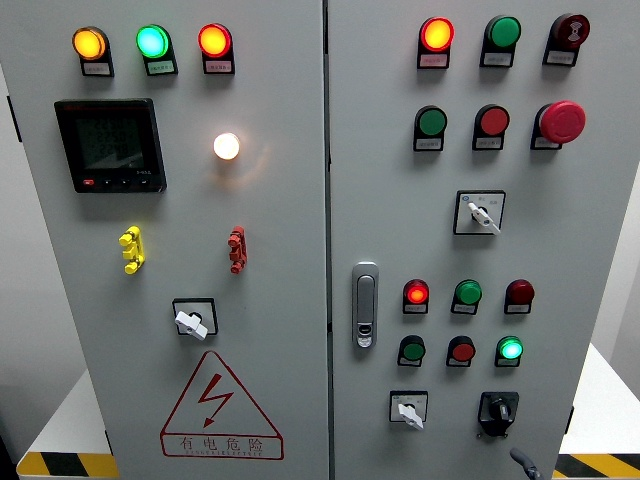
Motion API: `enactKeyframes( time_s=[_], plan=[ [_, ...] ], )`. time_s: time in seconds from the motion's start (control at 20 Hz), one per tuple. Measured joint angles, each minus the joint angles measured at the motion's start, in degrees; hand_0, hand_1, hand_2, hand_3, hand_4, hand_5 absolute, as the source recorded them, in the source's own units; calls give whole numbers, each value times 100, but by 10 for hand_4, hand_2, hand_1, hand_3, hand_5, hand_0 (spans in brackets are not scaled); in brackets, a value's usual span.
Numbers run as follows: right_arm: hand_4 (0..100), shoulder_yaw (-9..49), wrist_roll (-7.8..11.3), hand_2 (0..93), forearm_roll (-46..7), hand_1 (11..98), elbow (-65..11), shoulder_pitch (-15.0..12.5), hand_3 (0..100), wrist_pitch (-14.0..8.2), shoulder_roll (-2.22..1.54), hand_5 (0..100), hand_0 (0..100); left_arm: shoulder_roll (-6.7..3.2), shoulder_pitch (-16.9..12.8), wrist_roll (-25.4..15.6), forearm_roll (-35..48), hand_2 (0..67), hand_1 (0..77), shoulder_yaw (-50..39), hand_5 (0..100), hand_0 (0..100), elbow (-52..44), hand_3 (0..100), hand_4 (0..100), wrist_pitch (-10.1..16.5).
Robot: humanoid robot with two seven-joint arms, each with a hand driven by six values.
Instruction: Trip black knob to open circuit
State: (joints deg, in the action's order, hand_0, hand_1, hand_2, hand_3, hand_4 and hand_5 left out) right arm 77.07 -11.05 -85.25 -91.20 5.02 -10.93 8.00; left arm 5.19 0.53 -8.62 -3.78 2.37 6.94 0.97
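Note:
The black knob [498,410] sits on a black plate at the lower right of the right cabinet door, with its pointer standing roughly upright. A small grey part of my right hand [523,463] pokes up from the bottom edge, just below and slightly right of the knob. It does not touch the knob. Most of the hand is out of the picture. My left hand does not show.
A white selector switch [408,410] sits left of the knob, and another [480,213] is higher up. Pilot lights and push buttons fill the right door, along with a red mushroom button [562,121]. The door handle [365,304] is near the seam. The left door holds a meter [110,145] and a warning triangle [220,405].

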Motion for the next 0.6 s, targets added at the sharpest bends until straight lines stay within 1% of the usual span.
enactKeyframes(
  time_s=[0.05,0.1,0.15,0.2,0.3,0.6],
  plan=[
    [440,-3,3,70,-36,490,-20,-26,484,-2,5,708,1000,0,0,0,0,128,32,0,16,0,0,214,67,0],
    [412,-7,4,75,-60,481,-30,-41,452,-4,7,685,1000,0,0,0,0,128,32,0,16,0,0,214,67,0],
    [375,-12,5,82,-73,477,-33,-48,407,-5,8,637,1000,0,0,0,0,128,32,0,16,0,0,214,67,0],
    [359,-14,5,84,-82,476,-37,-52,390,-5,9,613,1000,0,0,0,0,129,32,0,16,0,0,214,67,0],
    [335,-15,6,86,-94,468,-48,-60,360,-5,15,563,1000,0,0,0,0,129,32,0,16,0,0,214,67,0],
    [314,5,7,88,-242,462,-137,-139,335,-5,11,514,1000,0,9,2,0,129,32,0,16,0,0,214,67,0]
  ],
)
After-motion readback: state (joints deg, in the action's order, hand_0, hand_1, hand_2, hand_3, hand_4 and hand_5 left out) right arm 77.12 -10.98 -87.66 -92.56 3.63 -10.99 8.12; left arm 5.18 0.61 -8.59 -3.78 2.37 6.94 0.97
